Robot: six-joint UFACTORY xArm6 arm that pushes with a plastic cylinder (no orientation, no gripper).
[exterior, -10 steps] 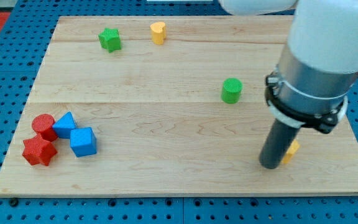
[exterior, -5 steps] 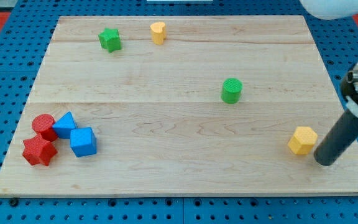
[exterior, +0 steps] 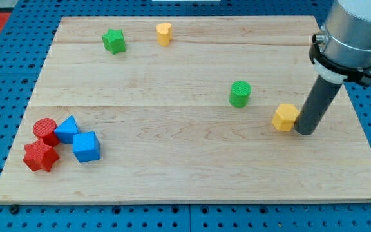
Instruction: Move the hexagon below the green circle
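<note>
The yellow hexagon [exterior: 285, 117] lies on the wooden board [exterior: 172, 174] at the view's right, right of and slightly below the green circle [exterior: 239, 93]. My tip [exterior: 304, 131] is on the board directly at the hexagon's right side, touching or nearly touching it. The dark rod rises from there up to the grey arm at the view's top right.
A green star [exterior: 114, 40] and a yellow heart-like block [exterior: 164, 33] sit near the view's top. At the lower left cluster a red circle [exterior: 44, 129], a red star-like block [exterior: 40, 156], a blue triangle-like block [exterior: 67, 129] and a blue cube [exterior: 85, 146].
My tip went round to the hexagon's right side, then moved up and left. The yellow hexagon slid up and left, closer to the green circle.
</note>
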